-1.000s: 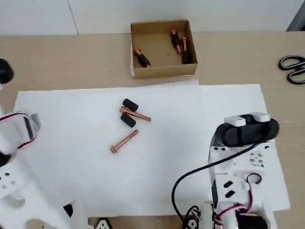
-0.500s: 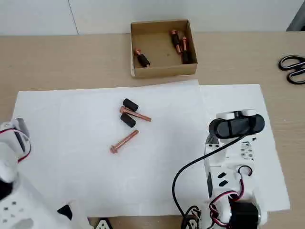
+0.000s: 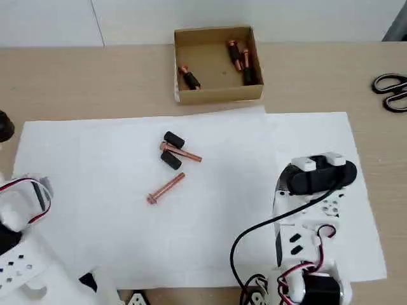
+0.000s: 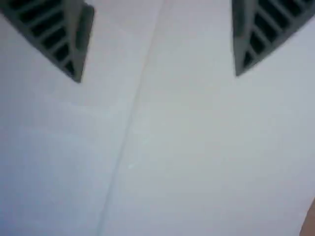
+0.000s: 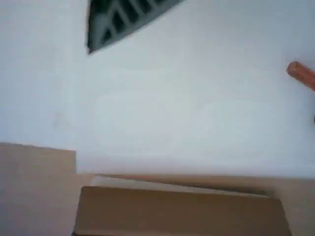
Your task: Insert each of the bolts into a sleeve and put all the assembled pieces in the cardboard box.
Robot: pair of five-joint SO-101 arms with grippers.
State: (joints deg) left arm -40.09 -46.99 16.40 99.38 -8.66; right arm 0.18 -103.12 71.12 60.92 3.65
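Note:
Two copper bolts point(image 3: 181, 152) point(image 3: 165, 189) and two black sleeves point(image 3: 173, 139) point(image 3: 170, 160) lie loose on the white paper point(image 3: 95, 159), left of centre. The cardboard box point(image 3: 216, 92) stands beyond the paper's far edge and holds three bolt-and-sleeve pieces point(image 3: 189, 77). My left arm point(image 3: 22, 206) is at the near left corner. Its gripper point(image 4: 157, 71) is open over bare paper with nothing between the fingers. My right arm point(image 3: 316, 175) is at the near right. One of its fingers point(image 5: 123, 19) hangs over the paper with nothing against its tip. A bolt end point(image 5: 300, 73) shows at that view's edge.
Black scissors point(image 3: 391, 89) lie on the wooden table at the far right. The box wall point(image 5: 177, 211) lies past the paper's edge in the right wrist view. The paper point(image 3: 254, 178) between the loose parts and the right arm is bare.
The left arm has dropped back toward the near left corner. The right arm has shifted slightly left and settled. Bolts, sleeves and box have not moved.

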